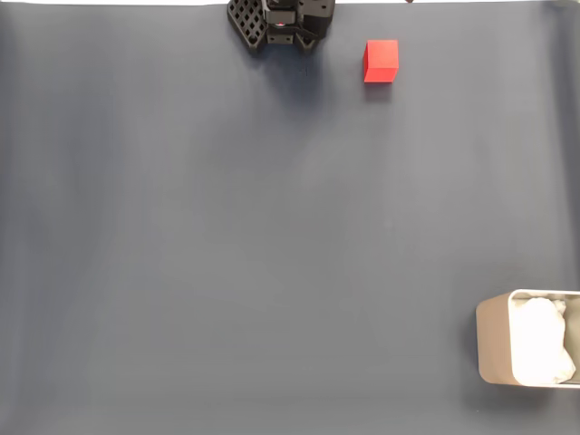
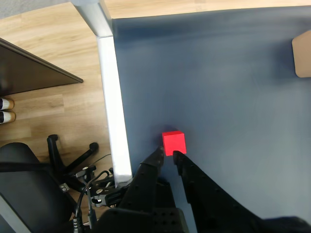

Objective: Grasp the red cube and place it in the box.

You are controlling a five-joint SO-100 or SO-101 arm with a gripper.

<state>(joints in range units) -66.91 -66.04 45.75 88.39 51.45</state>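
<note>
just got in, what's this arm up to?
A single arm is set up to move the red cube into the box. Nothing is grasped yet: the cube sits on the dark mat near the top edge of the fixed view, the tan box with its white lining far off at the lower right. In the wrist view the gripper points at the cube, fingertips just short of it with a narrow gap between them.

A dark blue-grey mat point(image 1: 227, 254) covers the tabletop, evenly lit. In the wrist view, the tabletop's white edge point(image 2: 114, 121) borders a light wood-plank floor point(image 2: 53, 111). A black office chair point(image 2: 24, 179) with a star base stands there, beside a dark panel point(image 2: 29, 73).
</note>
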